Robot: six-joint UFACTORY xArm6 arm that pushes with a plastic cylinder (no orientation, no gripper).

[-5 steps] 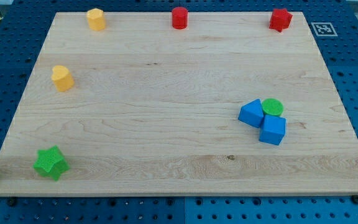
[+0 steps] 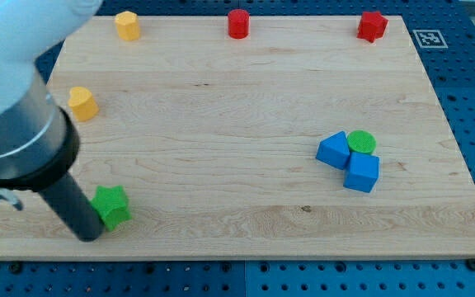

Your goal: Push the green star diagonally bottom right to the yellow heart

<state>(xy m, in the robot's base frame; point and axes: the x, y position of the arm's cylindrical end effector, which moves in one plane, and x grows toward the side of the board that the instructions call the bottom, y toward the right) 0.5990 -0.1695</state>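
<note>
In the camera view, my tip (image 2: 89,235) is set touching the left side of the green star (image 2: 110,206), near the board's bottom left. No jaws are fitted; nothing is held. The push is judged under way, though the yellow heart (image 2: 82,103) lies above, so the heading needs checking

One camera only, so no second view shares anything. It looks down at a slant from beyond the board's (image 2: 246,99) near edge, facing its far edge at the view's top. It stands back enough to take in the whole board and blue pegboard (image 2: 468,124) around it. The arm (image 2: 23,124) looms large and close at the view's left.
</note>
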